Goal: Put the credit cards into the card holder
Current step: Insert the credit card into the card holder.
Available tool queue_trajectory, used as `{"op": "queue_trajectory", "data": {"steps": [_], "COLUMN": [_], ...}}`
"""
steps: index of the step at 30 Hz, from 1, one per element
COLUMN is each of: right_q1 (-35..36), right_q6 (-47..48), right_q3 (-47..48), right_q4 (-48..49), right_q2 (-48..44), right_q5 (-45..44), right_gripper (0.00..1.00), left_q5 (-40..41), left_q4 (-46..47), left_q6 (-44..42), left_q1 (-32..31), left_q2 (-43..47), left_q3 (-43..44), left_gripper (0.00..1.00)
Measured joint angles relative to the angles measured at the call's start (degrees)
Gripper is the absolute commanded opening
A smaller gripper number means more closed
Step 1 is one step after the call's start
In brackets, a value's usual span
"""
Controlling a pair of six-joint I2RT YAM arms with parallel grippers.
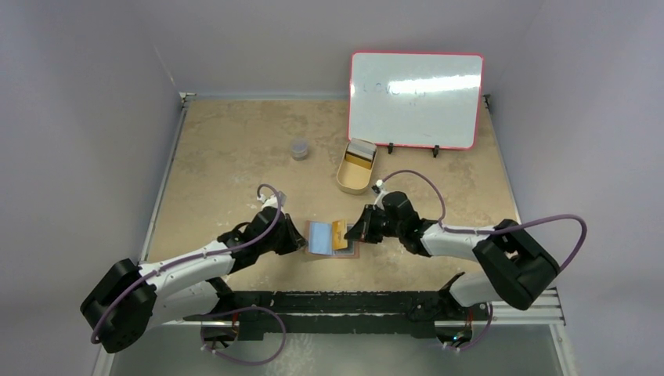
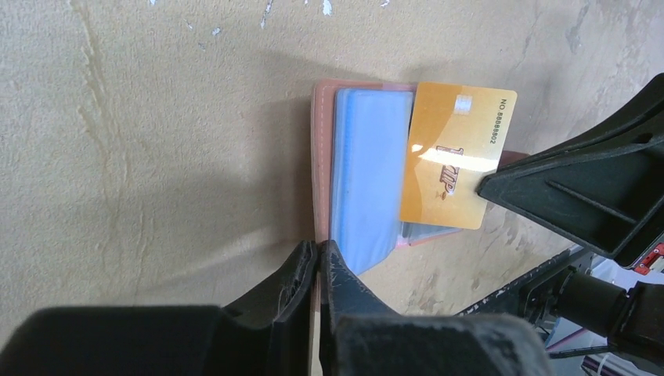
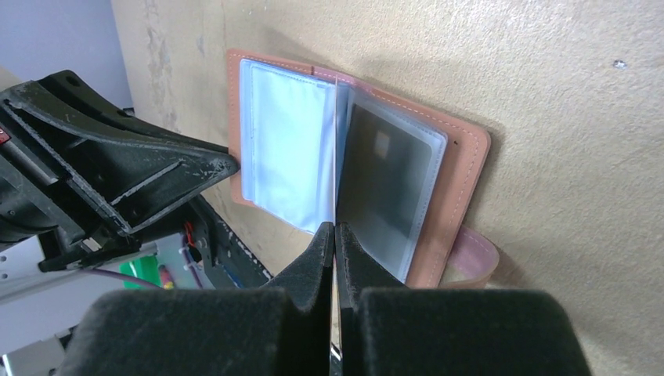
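Reddish-brown leather bifold card holder lies open and flat on the tan table, between the two arms, clear sleeves upward. Left gripper: jaws nearly together, clamped on the holder's left cover edge. Right gripper: jaws together on a gold plastic credit card, held over the holder's right half. A dark card sits in one sleeve.

White arms, black joints — looped purple cables; black ribbed jaws.
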State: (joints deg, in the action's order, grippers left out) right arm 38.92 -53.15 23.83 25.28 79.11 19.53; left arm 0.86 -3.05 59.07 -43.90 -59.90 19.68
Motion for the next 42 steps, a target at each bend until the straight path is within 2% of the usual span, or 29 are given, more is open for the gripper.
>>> {"op": "queue_trajectory", "data": {"steps": [19,30,42], "right_q1": [-0.57,-0.57,-0.57], "right_q6": [-3.87,-3.21,-2.69], "right_q3": [-2.58,-1.92,-1.53], "right_q4": [9.97,4.55,4.61], "right_q2": [4.63,-3.06,0.79], "right_q5": [4.44,3.87,2.43], "right_gripper": [0.0,0.0,0.0], "left_q5": [0.98,0.94,0.9], "left_q4": [-0.55,-0.17,0.39], "left_q6": [-0.07,-0.02,0.17], "left_q1": [0.02,0.02,0.0], "left_q2": [-1.62,-1.62,-1.62], "left_q3": [-0.85,-0.85,-0.85], "left_gripper": [0.0,0.0,0.0]}}
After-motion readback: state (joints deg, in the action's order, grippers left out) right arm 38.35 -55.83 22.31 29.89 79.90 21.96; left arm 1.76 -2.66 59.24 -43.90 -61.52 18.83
